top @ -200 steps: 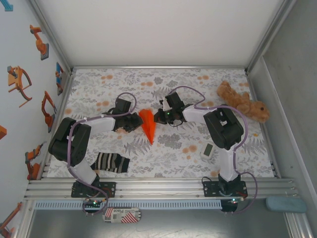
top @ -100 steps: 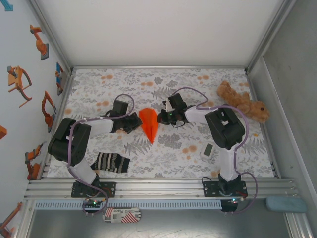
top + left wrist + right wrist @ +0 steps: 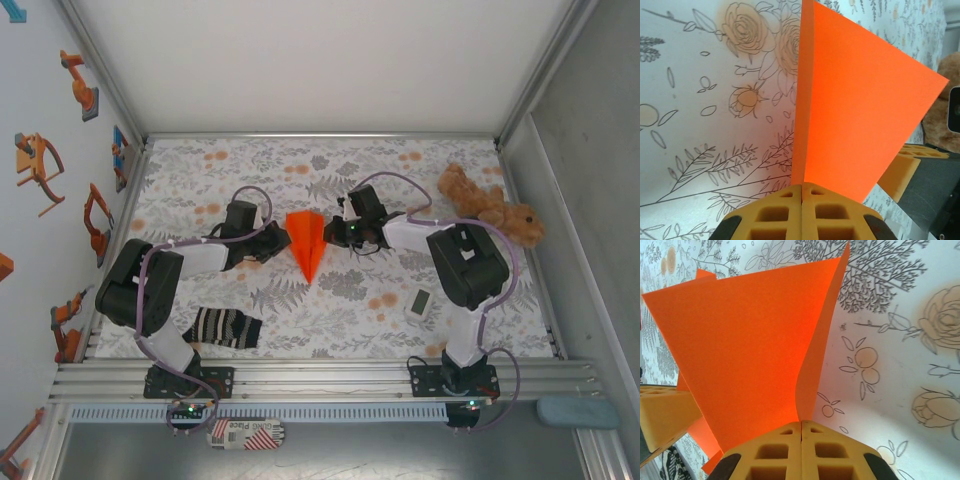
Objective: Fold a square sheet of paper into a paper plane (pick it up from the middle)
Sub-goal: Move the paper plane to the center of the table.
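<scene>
Pinching the paper plane [image 3: 308,240] (either side): fingers [image 3: 775,215]

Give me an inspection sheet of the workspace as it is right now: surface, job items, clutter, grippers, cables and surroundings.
Surface: floral table cover, lying flat, no spills seen.
Job's things: orange paper plane, folded, its point toward the arm bases.
Clutter: striped sock near the left base; brown plush toy at the far right; small white device by the right arm.
Grippers: left gripper and right gripper both shut on the paper plane, one from each side.
Cables: purple cables looped along both arms, clear of the paper.
Surroundings: metal frame around the table; wall stickers on the left.
</scene>
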`<state>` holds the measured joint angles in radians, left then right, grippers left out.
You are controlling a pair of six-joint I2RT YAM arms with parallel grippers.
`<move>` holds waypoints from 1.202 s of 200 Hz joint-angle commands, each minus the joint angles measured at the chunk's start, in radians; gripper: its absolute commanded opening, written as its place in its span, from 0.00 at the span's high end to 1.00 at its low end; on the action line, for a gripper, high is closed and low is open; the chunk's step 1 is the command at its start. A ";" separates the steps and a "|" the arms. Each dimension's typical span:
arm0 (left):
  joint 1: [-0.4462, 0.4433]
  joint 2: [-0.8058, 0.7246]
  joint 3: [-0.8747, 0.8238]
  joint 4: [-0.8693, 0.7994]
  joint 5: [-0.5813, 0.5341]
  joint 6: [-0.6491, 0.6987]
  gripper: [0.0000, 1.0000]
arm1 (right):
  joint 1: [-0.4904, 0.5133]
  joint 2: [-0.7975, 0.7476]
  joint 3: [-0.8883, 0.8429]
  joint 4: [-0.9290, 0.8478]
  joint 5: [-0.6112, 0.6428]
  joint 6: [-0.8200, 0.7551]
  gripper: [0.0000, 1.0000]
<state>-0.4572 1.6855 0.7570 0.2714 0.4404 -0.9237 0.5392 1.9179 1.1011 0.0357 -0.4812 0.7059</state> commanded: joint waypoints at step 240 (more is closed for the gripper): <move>0.000 0.074 -0.003 0.084 0.049 -0.009 1.00 | 0.236 -0.018 0.172 -0.359 0.284 -0.167 0.52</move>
<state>-0.4576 1.7817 0.7425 0.3550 0.4721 -0.9287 0.7628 1.8751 1.2282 -0.2939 -0.1890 0.5758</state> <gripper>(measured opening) 0.045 0.482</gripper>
